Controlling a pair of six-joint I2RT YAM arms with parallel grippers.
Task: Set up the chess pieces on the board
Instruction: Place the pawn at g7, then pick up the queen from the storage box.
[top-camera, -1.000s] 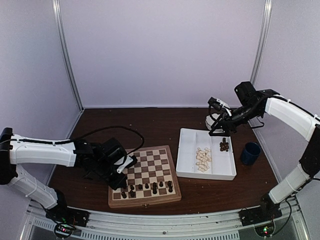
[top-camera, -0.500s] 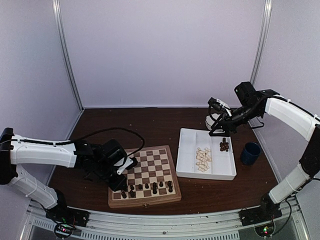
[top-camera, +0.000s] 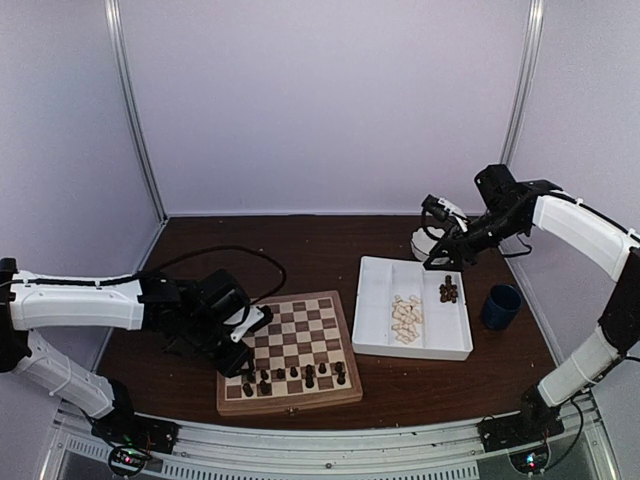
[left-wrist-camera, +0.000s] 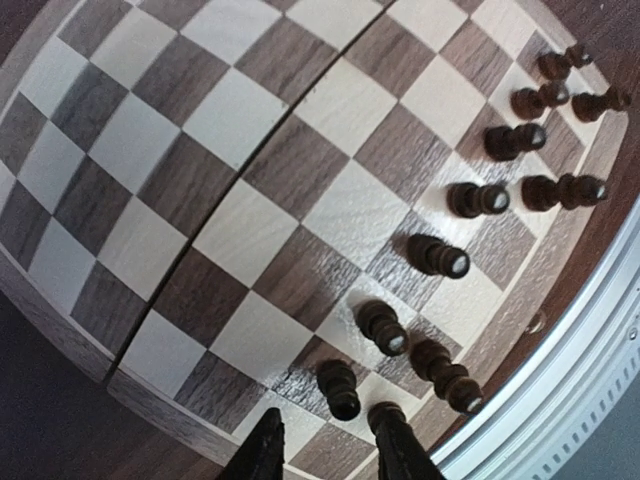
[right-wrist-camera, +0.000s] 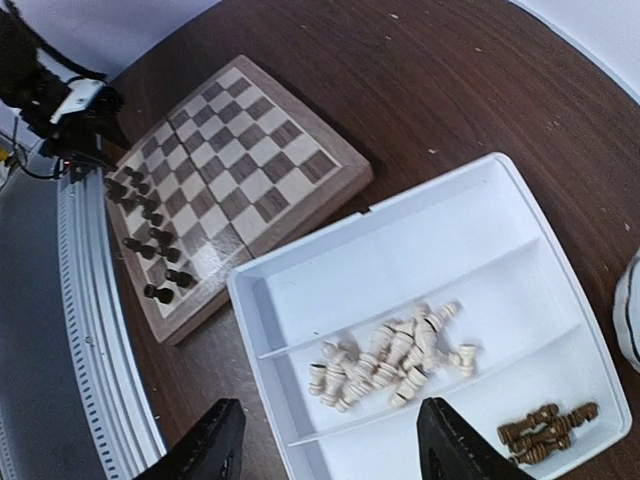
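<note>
Checkered board (top-camera: 312, 326) (tan-framed); dark pieces (left-wrist-camera: 437, 256) upright along near edge.

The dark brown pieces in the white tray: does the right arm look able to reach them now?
Probably yes. The right gripper hangs open above the white tray, near the dark brown pieces in its end compartment, and nothing covers them.

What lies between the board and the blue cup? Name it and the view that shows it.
The white tray, holding cream pieces and a few dark pieces, sits between the board and the cup. The top view shows it.
</note>
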